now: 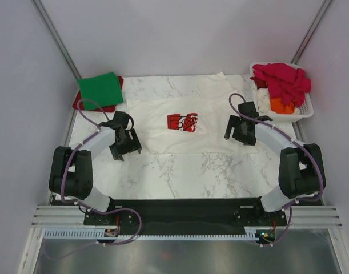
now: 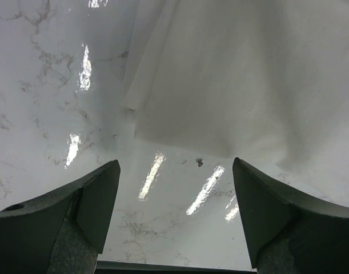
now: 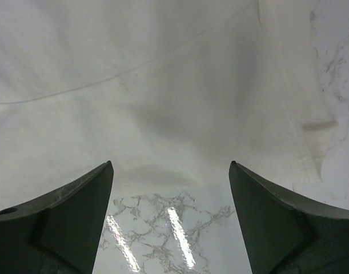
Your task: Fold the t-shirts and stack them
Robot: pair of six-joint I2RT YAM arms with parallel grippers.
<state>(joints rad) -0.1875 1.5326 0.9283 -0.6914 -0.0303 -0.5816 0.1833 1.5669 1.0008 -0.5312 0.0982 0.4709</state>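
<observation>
the white t-shirt (image 1: 185, 128), red print up, lies spread flat on the marble table (image 1: 180, 177) at the centre of the top view; a folded green t-shirt (image 1: 100, 89) sits on a red t-shirt (image 1: 76, 104) at upper left, and a magenta t-shirt (image 1: 283, 80) and an orange t-shirt (image 1: 281, 105) fill the basket (image 1: 307, 109) at upper right. the left gripper (image 2: 174, 171) is released, fingers spread wide and grasping nothing, over bare table just off the white t-shirt's lower left corner. the right gripper (image 3: 171, 171) is likewise released and empty, at the lower right hem

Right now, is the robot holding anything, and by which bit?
Nothing. The left tool and the right tool are both open and empty, by the large white cloth t-shirt.
</observation>
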